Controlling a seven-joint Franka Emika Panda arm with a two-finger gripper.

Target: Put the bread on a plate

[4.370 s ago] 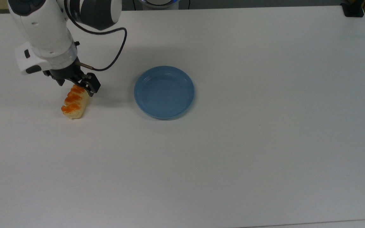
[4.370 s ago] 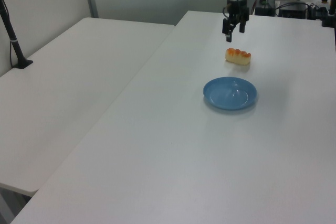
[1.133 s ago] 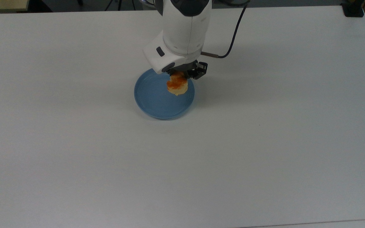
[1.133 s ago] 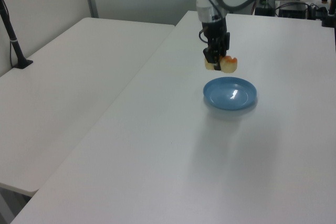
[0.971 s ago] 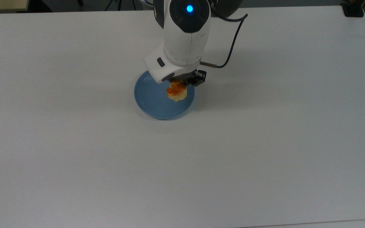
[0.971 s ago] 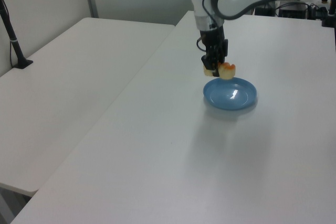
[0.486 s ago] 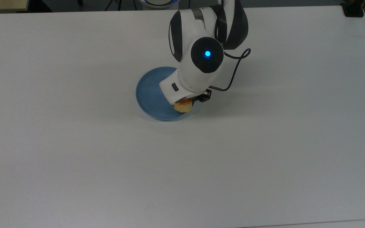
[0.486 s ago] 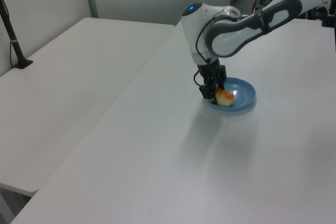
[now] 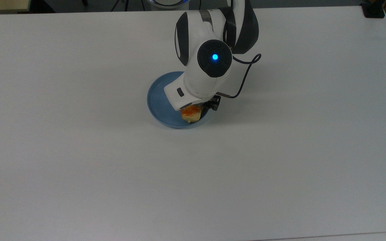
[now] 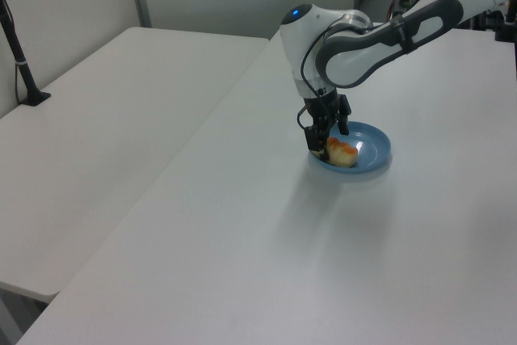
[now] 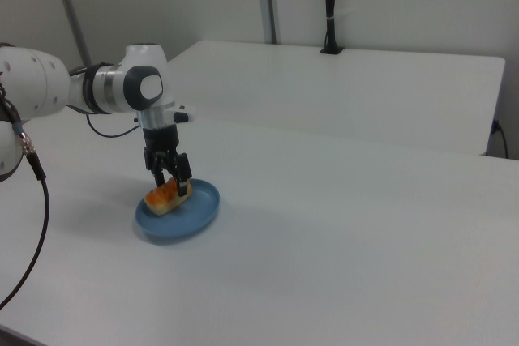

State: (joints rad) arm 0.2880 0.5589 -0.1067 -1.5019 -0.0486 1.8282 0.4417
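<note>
Where the open gripper [image 11: 173, 178] surrounds it, bread [image 11: 166, 197] touches plate [image 11: 199, 212]

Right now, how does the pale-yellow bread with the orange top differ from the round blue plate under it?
The pale-yellow, orange-topped bread is a chunky oblong; the round blue plate is shallow, flat and wider. The bread sits between the black gripper fingers; the plate lies free on the white table. The bread lies toward the plate's rim, not its middle. Both are small beside the table.

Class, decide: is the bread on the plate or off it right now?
On it. The bread sits inside the blue plate, within its rim, with the tool at it.
</note>
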